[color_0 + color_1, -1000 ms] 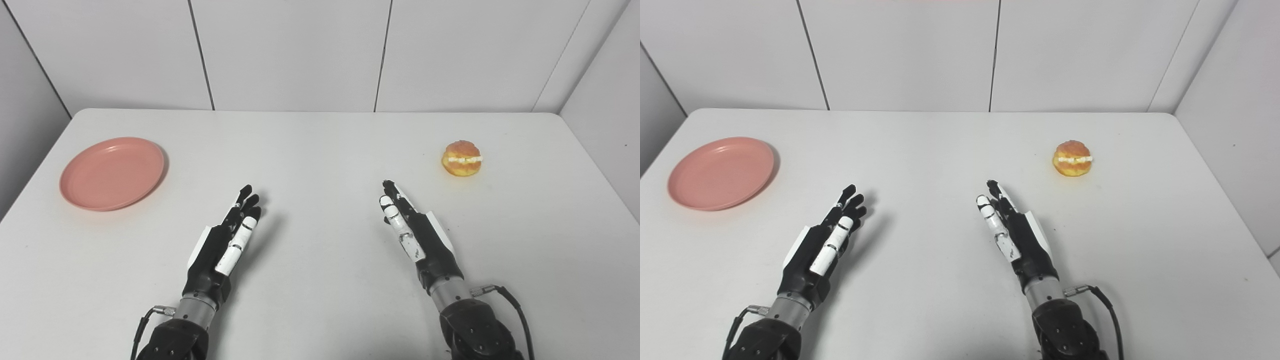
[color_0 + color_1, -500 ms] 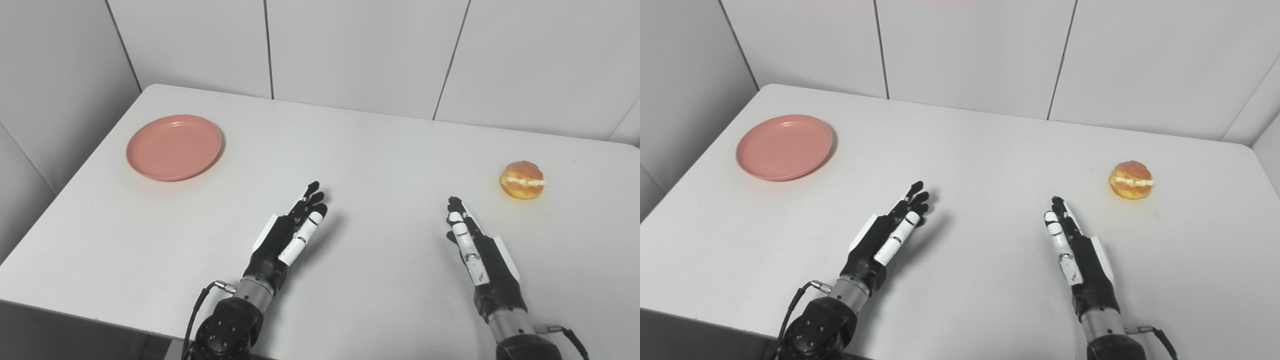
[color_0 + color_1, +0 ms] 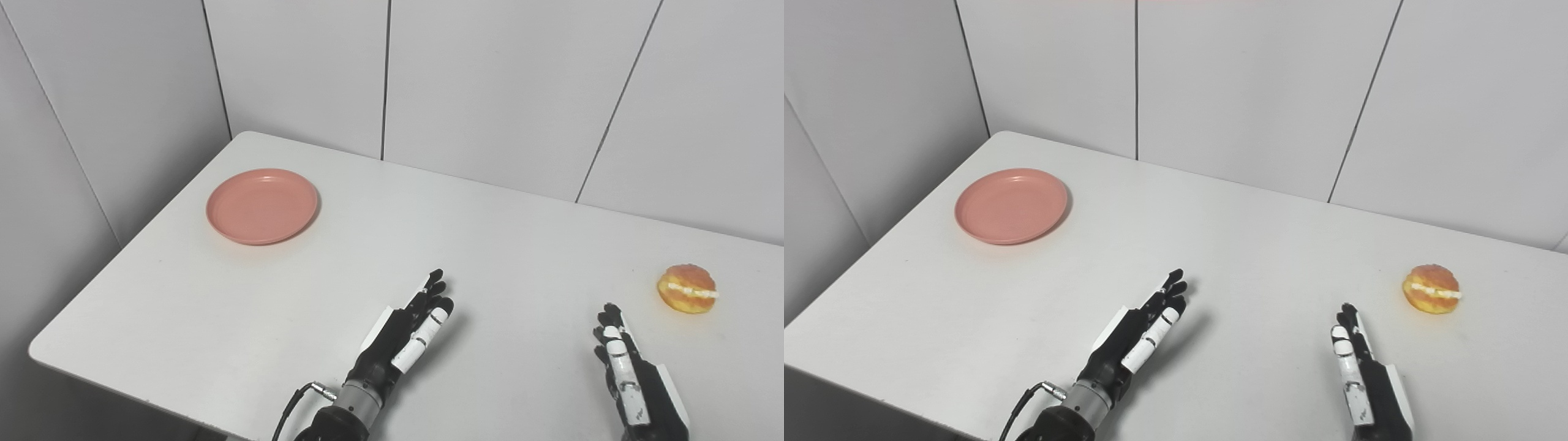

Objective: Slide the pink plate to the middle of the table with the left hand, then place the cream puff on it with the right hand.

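My right hand (image 3: 634, 383) cut off at wrist by bottom edge; arm unseen. Left hand (image 3: 1134, 336) forearm mostly cropped too. Table (image 3: 765, 392) runs off right edge.

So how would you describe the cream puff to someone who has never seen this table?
Look at the white table, toward its right side. Beyond the right hand lies a round golden-orange cream puff, split by a white cream line; it touches nothing.

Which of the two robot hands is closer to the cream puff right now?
The right robot hand: its fingertips sit just short of the cream puff. The left robot hand lies open nearer the table's middle, between puff and pink plate.
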You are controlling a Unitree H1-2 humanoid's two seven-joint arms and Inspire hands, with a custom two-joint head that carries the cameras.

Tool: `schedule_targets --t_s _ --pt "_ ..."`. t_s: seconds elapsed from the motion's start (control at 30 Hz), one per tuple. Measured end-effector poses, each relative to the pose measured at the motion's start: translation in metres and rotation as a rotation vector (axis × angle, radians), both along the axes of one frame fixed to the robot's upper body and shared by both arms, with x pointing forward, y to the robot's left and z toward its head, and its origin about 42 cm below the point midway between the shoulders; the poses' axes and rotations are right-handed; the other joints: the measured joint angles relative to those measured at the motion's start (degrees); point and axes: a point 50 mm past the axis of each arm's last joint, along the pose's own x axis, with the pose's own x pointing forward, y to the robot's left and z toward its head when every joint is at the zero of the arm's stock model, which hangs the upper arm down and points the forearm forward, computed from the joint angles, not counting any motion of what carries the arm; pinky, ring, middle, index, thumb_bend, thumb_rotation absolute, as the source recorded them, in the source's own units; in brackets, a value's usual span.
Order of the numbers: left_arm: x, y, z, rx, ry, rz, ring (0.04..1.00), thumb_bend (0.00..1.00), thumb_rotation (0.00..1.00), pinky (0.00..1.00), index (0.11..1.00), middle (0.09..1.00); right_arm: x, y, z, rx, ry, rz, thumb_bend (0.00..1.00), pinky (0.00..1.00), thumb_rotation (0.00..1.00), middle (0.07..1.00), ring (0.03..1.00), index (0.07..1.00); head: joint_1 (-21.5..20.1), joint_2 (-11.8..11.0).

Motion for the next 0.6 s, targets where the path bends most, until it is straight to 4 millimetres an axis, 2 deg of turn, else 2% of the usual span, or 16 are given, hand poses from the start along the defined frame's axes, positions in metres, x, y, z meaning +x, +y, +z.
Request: schedule_targets --t_s 0.17,0.6 --pt "0.0000 -0.0019 0.0000 -0.001 0.000 0.006 0.963 0.43 0.95 0.94 0.971 0.980 -0.0005 0.0019 0.0017 0.001 -0.006 0.003 0.13 1.00 1.00 0.997 0.993 1.000 -0.09 0.09" --pt "0.0002 -0.0011 -0.0002 0.002 0.000 0.008 0.963 0.43 0.92 0.95 0.967 0.976 -0.0008 0.0017 0.0028 -0.007 -0.012 0.006 0.12 1.00 1.00 0.996 0.996 0.998 -0.44 0.70"
